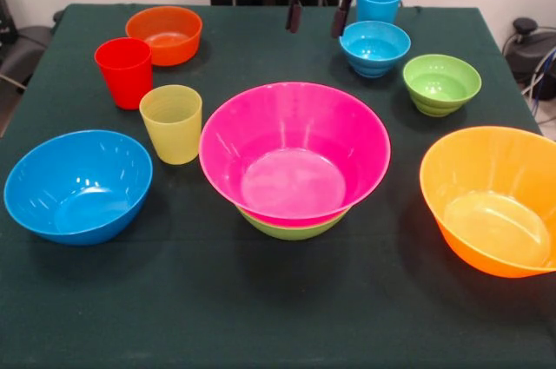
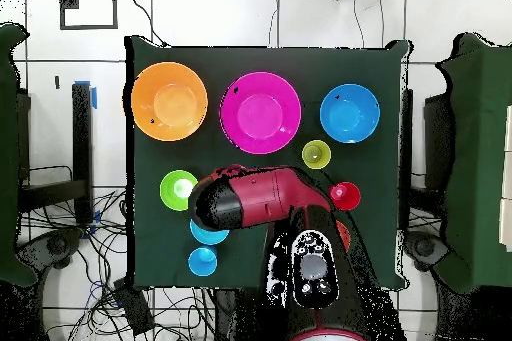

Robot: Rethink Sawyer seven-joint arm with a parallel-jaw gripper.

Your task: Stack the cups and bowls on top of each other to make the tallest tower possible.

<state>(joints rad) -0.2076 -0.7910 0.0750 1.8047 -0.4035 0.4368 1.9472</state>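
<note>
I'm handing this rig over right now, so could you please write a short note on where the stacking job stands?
Gripper: open, empty, hanging above the table's far side near the small blue bowl and light blue cup.
Done: only the pink bowl sits nested in the medium green bowl at centre.
Still loose on the table: medium blue bowl, yellow-orange bowl, small green bowl, small orange bowl, red cup, yellow cup.
Left: stack all of these into the tower.
</note>
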